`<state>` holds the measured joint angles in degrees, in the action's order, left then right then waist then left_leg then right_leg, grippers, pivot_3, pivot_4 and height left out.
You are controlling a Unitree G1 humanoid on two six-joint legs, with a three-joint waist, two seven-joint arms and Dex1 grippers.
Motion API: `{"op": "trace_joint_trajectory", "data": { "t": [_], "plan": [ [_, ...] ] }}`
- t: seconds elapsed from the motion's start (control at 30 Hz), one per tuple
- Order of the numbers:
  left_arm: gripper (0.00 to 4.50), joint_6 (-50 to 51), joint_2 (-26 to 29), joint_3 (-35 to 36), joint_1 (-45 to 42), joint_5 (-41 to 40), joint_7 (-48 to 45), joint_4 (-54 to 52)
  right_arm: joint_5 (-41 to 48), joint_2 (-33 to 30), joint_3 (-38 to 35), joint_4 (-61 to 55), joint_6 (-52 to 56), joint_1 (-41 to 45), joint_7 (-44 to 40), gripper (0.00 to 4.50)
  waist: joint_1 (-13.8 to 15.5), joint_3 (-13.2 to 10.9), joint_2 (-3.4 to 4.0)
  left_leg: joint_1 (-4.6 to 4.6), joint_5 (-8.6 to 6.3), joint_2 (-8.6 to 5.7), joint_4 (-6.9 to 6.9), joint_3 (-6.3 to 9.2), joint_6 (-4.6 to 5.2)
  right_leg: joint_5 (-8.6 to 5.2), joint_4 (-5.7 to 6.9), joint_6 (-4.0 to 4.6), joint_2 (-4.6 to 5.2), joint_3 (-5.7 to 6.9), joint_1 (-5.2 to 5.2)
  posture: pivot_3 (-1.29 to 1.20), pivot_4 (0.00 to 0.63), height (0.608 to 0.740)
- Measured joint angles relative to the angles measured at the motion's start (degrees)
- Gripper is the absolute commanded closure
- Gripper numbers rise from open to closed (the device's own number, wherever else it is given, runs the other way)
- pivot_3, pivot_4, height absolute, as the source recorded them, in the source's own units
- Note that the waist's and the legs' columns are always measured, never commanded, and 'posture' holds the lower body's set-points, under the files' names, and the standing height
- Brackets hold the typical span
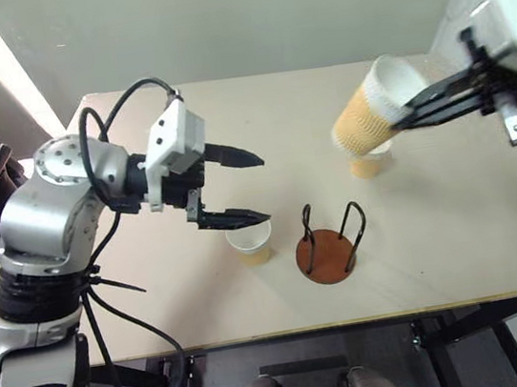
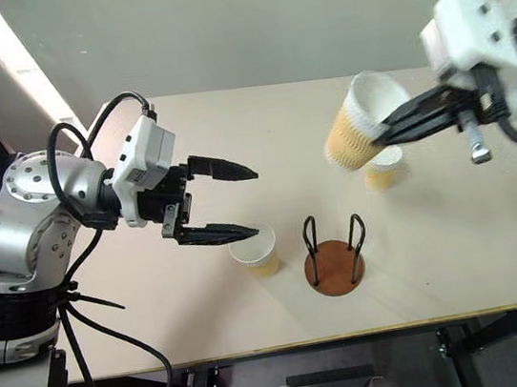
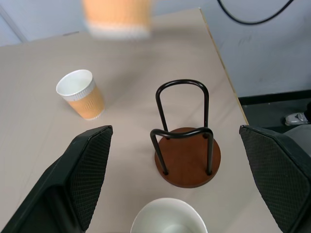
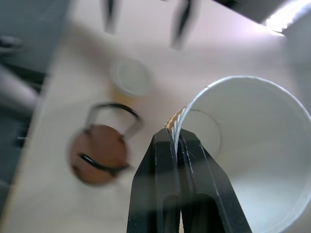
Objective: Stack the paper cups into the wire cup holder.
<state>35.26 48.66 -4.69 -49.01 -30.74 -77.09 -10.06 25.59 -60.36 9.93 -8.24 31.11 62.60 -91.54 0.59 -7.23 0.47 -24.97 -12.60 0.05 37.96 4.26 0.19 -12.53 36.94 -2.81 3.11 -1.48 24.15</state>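
The right gripper is pinching the rim of a paper cup in the air, its long axis tilted, mouth facing up and toward the gripper; the wire cup holder is sitting empty below and toward the robot, nearer this arm's load. The left gripper is hovering with jaws spread and nothing between them over a second cup, standing just beside the holder, while a third cup is standing beneath the lifted one

Two head views look down over the table; both close wrist views share the wire cup holder.
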Motion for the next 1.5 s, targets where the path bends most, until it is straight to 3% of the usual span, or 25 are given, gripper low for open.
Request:
{"op": "trace_joint_trajectory", "data": {
  "t": [0.23,0.7,0.8,1.17,1.4,1.5],
  "plan": [
    [0.00,0.27,1.78,0.13,2.05,-0.12,0.57,-1.99,-1.02,-0.46,7.33,0.05,-6.18,-1.52,-0.68,4.45,0.05,-0.01,0.00,-0.03,0.11,0.00,-0.01,-0.03,-0.31,-0.03,-0.03,0.04,0.06,-0.01,0.01,0.00,0.150,0.740],
    [0.00,1.49,3.26,0.92,4.13,-1.37,2.86,-5.17,-1.48,0.38,11.56,-0.88,-10.03,-2.49,-0.70,4.45,0.00,-0.01,0.00,0.03,-0.09,0.02,-0.02,-0.01,-0.03,-0.07,0.07,0.21,0.05,0.00,0.01,0.00,0.150,0.740],
    [0.00,1.49,3.26,1.00,4.22,-1.44,3.52,-5.21,-2.09,0.80,11.82,-0.93,-10.09,-2.49,-0.70,3.88,0.01,-0.01,0.00,0.03,-0.09,0.01,-0.02,0.00,-0.04,-0.06,0.07,0.24,0.05,0.00,0.01,0.00,0.150,0.740],
    [0.00,0.58,0.10,0.86,2.40,0.68,7.67,-2.85,-5.17,4.02,12.70,1.33,-9.75,-2.18,0.14,0.07,0.00,-0.01,0.00,0.04,-0.10,0.02,0.00,0.01,-0.08,0.01,0.08,0.31,0.06,0.01,0.01,0.00,0.150,0.740],
    [0.00,0.14,-8.58,-2.02,-5.13,8.97,19.42,7.52,-18.32,9.56,11.47,29.49,-18.58,6.09,10.26,0.03,0.08,-0.01,0.00,0.06,-0.06,-0.02,0.04,0.02,0.02,0.53,-0.06,0.46,0.13,0.00,0.03,0.00,0.150,0.740],
    [0.00,0.38,-9.86,-3.35,-5.39,11.04,21.17,9.49,-24.10,11.52,11.88,40.21,-24.85,7.47,13.34,0.03,0.08,-0.01,0.00,0.05,-0.05,0.00,-0.03,0.02,-0.02,0.56,-0.01,0.41,0.11,0.00,0.12,0.00,0.150,0.740]
  ]
}}
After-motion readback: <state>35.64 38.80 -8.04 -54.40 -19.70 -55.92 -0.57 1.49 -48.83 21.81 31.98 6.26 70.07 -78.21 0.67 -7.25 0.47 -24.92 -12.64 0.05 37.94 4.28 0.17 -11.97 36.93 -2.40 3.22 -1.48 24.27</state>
